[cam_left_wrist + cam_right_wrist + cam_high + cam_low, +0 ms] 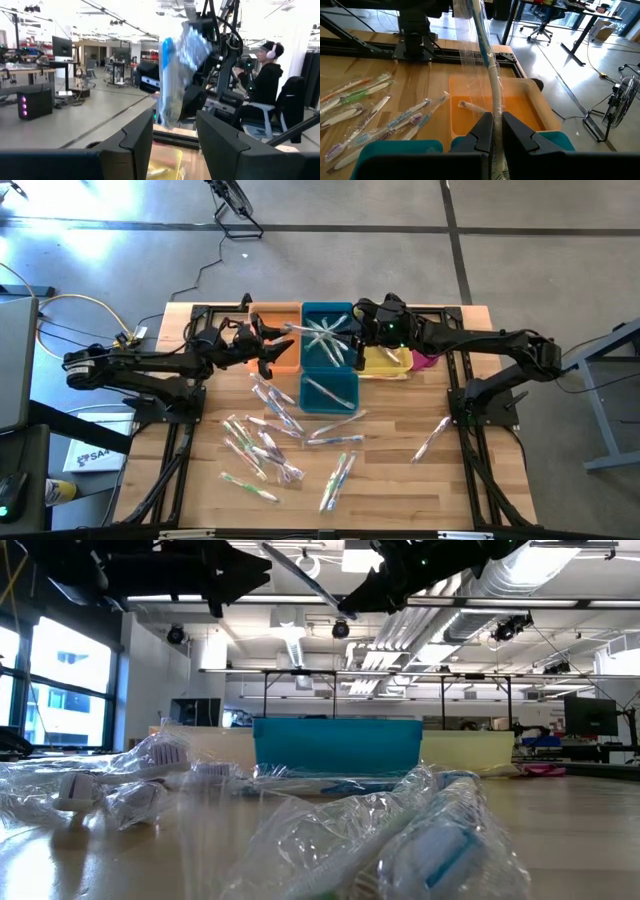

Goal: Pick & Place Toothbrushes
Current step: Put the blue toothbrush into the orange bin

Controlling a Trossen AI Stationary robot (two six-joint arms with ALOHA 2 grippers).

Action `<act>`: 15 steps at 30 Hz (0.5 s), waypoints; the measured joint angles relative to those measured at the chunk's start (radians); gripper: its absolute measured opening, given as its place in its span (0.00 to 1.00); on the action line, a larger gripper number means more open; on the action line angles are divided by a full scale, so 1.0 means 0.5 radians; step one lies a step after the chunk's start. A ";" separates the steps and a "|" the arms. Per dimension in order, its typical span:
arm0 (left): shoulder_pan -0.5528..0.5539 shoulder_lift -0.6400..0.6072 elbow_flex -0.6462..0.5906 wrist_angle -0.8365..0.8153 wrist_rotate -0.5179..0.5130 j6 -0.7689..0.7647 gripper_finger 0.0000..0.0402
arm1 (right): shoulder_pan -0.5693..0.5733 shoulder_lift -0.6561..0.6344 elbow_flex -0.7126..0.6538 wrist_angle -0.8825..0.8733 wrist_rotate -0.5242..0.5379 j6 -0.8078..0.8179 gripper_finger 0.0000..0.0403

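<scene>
I have my right gripper clamped on one wrapped toothbrush, jaws pinched tight on the handle end so the blue head and the loose wrapper stand clear of them. It hangs in the air above the bins, over the far blue bin and the orange bin. My left gripper sits just beside it, jaws spread and holding nothing; from its wrist the crinkled wrapper shows close ahead.

I judge these as very light and stiff in the handle, but the clear wrapper is slick and baggy, so a grip on the film alone would slide. I would take hold across the handle near its middle, where the plastic lies flat on the stick, and avoid the puffed end at the bristles.

Counting from the high view: one brush in the right jaws, several crossed in the far blue bin, one in the smaller blue bin in front of it, one in the orange bin by the right wrist view. Loose on the table I make out roughly a dozen in the scatter of toothbrushes, plus one lying apart near the right arm's base; overlaps stop an exact count. There are three bins in a row, the third being the yellow bin
</scene>
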 joint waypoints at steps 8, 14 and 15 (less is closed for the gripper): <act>-0.001 0.177 0.184 0.002 0.010 0.056 0.37 | 0.000 0.000 0.000 -0.010 0.000 0.000 0.04; 0.000 0.281 0.267 0.003 0.034 0.082 0.37 | 0.000 0.000 0.001 -0.018 0.000 0.000 0.04; 0.000 0.293 0.271 0.002 0.034 0.082 0.37 | 0.000 0.000 0.001 -0.018 0.000 0.000 0.04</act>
